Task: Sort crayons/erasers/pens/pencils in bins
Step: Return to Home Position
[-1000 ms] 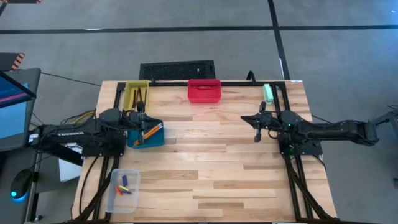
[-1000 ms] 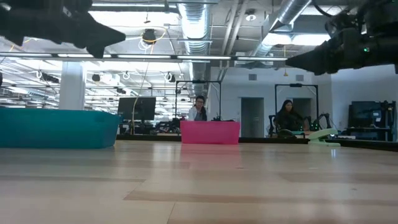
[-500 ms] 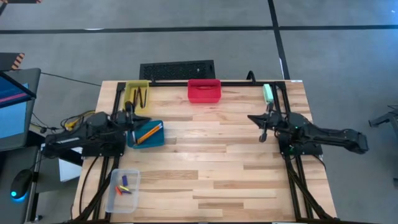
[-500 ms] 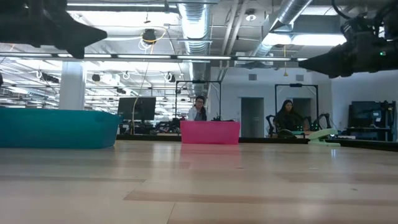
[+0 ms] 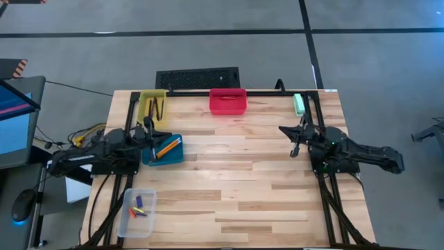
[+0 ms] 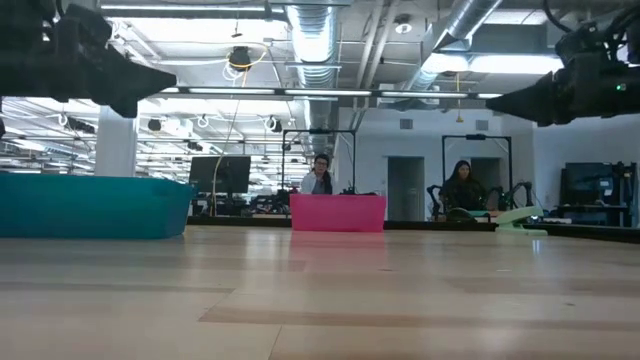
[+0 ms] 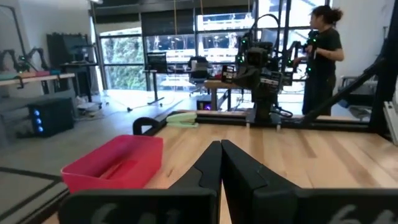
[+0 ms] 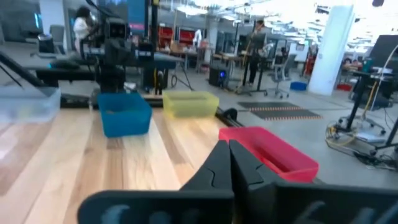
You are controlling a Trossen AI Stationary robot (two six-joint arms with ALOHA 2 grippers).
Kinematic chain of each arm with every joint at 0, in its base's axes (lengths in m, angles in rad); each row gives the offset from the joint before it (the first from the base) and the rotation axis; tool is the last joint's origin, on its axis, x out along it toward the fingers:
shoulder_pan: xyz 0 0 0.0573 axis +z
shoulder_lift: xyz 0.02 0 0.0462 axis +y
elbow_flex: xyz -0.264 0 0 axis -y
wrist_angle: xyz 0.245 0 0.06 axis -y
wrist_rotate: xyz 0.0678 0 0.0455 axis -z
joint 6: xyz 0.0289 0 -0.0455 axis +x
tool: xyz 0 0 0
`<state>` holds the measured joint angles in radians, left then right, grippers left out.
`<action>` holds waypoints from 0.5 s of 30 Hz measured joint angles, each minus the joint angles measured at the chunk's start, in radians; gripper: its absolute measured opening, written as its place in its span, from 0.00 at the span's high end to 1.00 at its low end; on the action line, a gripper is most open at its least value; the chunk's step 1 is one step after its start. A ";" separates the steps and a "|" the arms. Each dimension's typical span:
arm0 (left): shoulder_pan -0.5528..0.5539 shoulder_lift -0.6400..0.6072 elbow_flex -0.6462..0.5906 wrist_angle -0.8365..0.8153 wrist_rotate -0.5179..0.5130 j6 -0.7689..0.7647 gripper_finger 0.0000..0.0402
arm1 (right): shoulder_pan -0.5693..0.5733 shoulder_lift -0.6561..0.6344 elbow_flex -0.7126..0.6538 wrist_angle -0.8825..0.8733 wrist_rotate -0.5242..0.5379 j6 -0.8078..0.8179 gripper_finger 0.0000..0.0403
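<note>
1. From above, we look straight down on the whole table.
2. Low, we look level across it.
3. Each wrist view faces inward; all views share the red bin.

A grey concrete floor crossed by dark lines surrounds the wooden worktop. Beyond it lies an open workshop with silver ceiling ducts, strip lights, a white pillar, desks and monitors.
</note>
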<state>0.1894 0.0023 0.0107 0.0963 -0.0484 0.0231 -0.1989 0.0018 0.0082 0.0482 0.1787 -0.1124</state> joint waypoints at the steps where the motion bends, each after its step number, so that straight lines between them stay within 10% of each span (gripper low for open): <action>1: 0.000 0.001 0.001 0.001 -0.003 -0.006 1.00 | 0.000 0.001 0.000 -0.002 0.000 0.007 1.00; 15: 0.000 0.002 -0.001 0.038 -0.028 0.035 1.00 | -0.007 0.001 0.000 -0.007 0.002 0.001 0.98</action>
<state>0.1894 0.0040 0.0096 0.1348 -0.0762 0.0580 -0.2058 0.0025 0.0082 0.0410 0.1810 -0.1111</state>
